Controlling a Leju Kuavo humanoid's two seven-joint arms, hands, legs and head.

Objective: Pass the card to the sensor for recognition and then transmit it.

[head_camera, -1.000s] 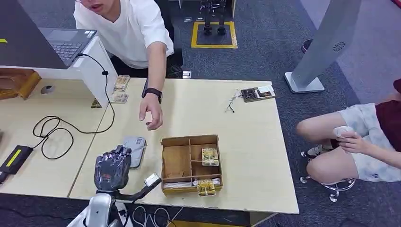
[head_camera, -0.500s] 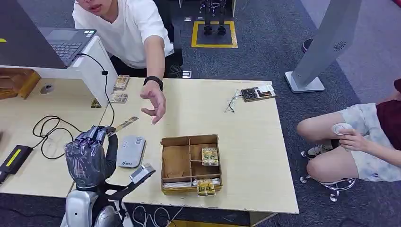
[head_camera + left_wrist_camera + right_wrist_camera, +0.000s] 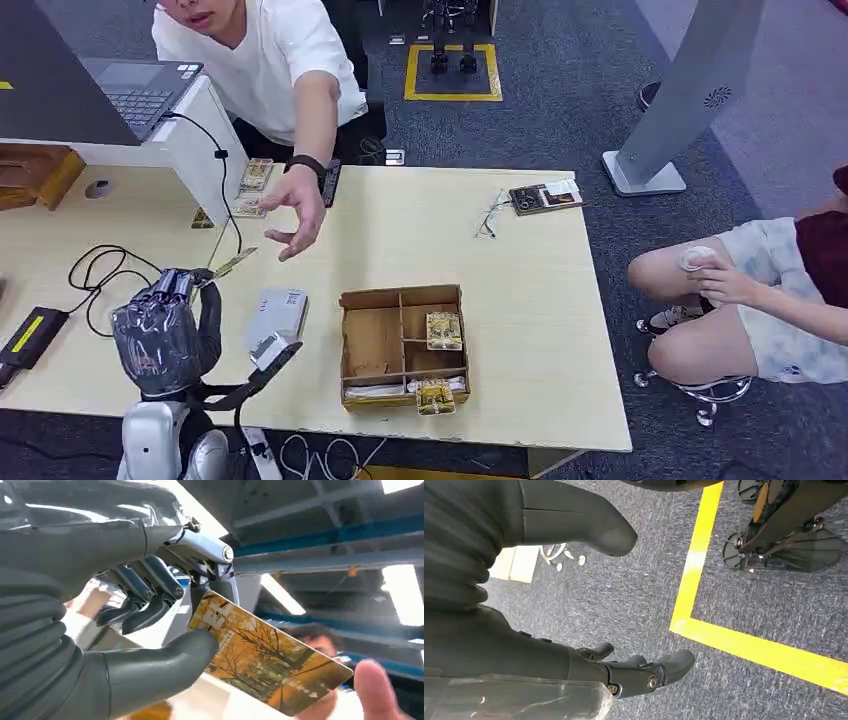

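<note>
At the far left of the light wooden table (image 3: 500, 280) a black adapter (image 3: 32, 335) with a yellow label lies beside a looped black cable (image 3: 110, 285). Just right of these the robot's left hand (image 3: 165, 330) is raised above the table edge, and it pinches the card (image 3: 234, 263) between thumb and fingers; the wrist view shows the thumb (image 3: 165, 665) pressed on one face of the orange, tree-printed card (image 3: 265, 665) while the darker fingers (image 3: 150, 587) curl behind it. The card sticks out from the hand toward the person's hand (image 3: 292, 210), which reaches over the table with the palm open, close to the card's far end but apart from it. A dark watch (image 3: 305, 162) sits on that wrist. Right of the robot hand the grey sensor (image 3: 275, 315) lies flat on the table, just beside the wooden box (image 3: 402, 345), whose compartments hold several more cards (image 3: 444, 330). Farther right, near the table's back edge, lies a small dark device (image 3: 545, 197) with thin wires. A second person sits on a stool beyond the table's right end. The right hand (image 3: 574, 645) hangs over grey carpet with a yellow line (image 3: 734, 640), its fingers apart and holding nothing.
</note>
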